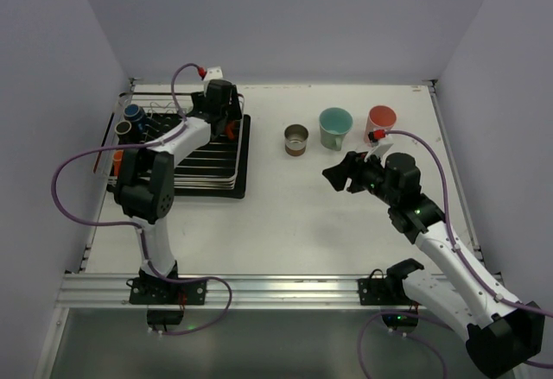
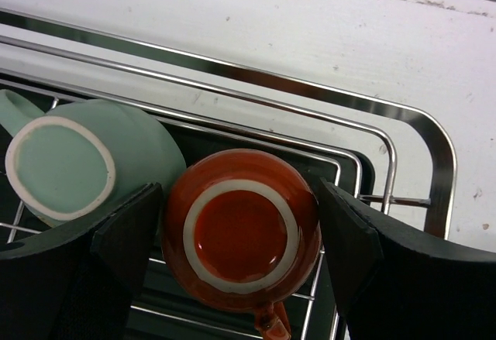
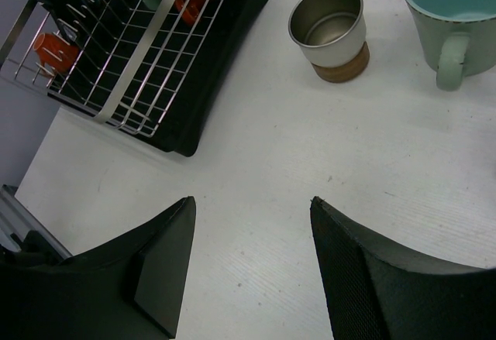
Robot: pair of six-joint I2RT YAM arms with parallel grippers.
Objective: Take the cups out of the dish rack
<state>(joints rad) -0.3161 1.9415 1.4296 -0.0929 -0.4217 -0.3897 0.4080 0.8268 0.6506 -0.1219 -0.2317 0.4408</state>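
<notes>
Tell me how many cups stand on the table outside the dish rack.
3, in a row right of the rack: metallic cup, teal mug, red-lined cup. None looks hidden.

Top view looks down from behind; all views share the dish rack

Bright wire, glazed pottery, dull black plastic

The dish rack is mirror-smooth polished metal wire over a matt black tray that looks plastic. Inside the rack, the orange mug is glossy glazed ceramic with a bare pale foot ring, and the teal-green mug has a softer satin glaze. Right of the rack, the metal cup is brushed steel on a brown cork-like base. The table behind the rack is white and scuffed. The fingers of the left gripper are matt black.
</notes>
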